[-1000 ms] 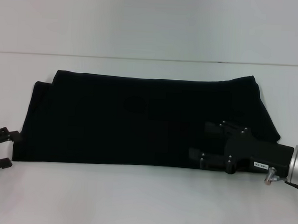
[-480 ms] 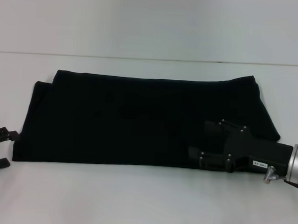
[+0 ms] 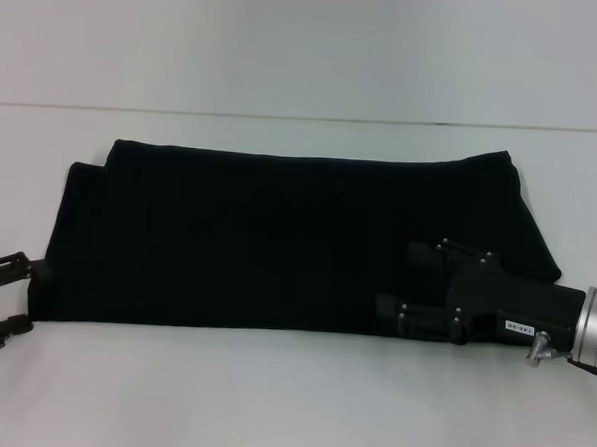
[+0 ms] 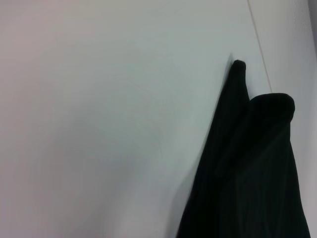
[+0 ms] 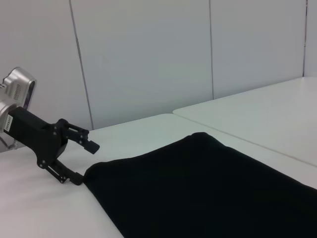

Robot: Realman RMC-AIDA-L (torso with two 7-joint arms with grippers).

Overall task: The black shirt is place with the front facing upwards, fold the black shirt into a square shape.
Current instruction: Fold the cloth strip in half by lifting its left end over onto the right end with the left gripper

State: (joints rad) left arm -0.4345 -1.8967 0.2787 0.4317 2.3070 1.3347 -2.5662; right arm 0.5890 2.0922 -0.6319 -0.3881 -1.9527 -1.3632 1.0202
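Note:
The black shirt (image 3: 278, 237) lies on the white table as a long folded band; no lettering or neck label shows. My left gripper (image 3: 22, 294) is open at the shirt's near left corner, and the right wrist view (image 5: 83, 162) shows its jaws apart with the corner of the shirt (image 5: 208, 188) beside the lower finger. My right gripper (image 3: 396, 281) is open and empty, low over the shirt's near right part. The left wrist view shows only the shirt's folded end (image 4: 247, 168) on the table.
The white table (image 3: 289, 403) runs wide on all sides of the shirt. A white panelled wall (image 5: 148, 54) stands behind the table's far edge.
My left gripper has moved a little right and closer to the shirt's near left corner. My right gripper has hardly moved.

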